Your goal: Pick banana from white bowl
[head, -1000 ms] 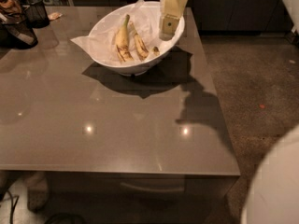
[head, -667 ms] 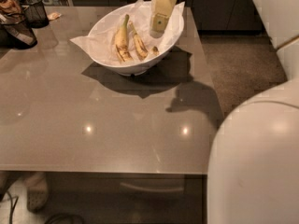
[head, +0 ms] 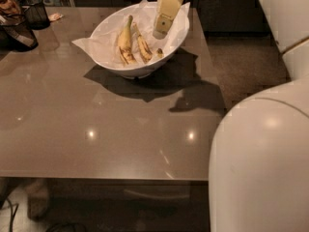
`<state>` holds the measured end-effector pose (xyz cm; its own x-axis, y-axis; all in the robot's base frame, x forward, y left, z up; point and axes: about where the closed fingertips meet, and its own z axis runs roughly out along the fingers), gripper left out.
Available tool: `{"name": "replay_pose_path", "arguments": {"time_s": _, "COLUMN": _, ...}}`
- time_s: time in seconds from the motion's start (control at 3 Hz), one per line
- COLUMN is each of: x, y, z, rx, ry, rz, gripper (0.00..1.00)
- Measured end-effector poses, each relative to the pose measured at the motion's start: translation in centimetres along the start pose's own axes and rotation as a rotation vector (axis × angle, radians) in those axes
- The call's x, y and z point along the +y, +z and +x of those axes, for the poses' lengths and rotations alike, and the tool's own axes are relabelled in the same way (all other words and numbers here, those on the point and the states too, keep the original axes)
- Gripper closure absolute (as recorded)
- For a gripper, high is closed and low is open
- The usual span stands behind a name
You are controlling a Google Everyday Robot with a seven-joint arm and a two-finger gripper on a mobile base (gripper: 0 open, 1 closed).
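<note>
The white bowl stands at the far middle of the brown table, lined with crinkled white paper. Two bananas lie in it. The banana with brown speckles lies right of centre. A straighter banana with a greenish stem lies just left of it. My gripper hangs over the right side of the bowl, pointing down, a little above and to the right of the speckled banana. It holds nothing that I can see.
Two black mesh cups stand at the table's far left corner. My white arm housing fills the right foreground. The table's right edge drops to dark floor.
The gripper has moved left and lower over the bowl's right side. My white arm housing has swung into the right foreground.
</note>
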<state>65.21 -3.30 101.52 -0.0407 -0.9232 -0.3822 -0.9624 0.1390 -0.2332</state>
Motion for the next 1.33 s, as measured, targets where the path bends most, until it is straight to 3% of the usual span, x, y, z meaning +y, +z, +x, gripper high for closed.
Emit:
{"name": "replay_pose_path", "arguments": {"time_s": 0.67, "x": -0.6, "y": 3.1, "z": 0.2, "rx": -0.063, "ry": 0.142, "rz": -0.095, "gripper": 0.00}}
{"name": "replay_pose_path", "arguments": {"time_s": 1.33, "x": -1.0, "y": 4.4, "z": -2.1, "rx": -0.072, "ry": 0.214, "rz": -0.119, "gripper": 0.37}}
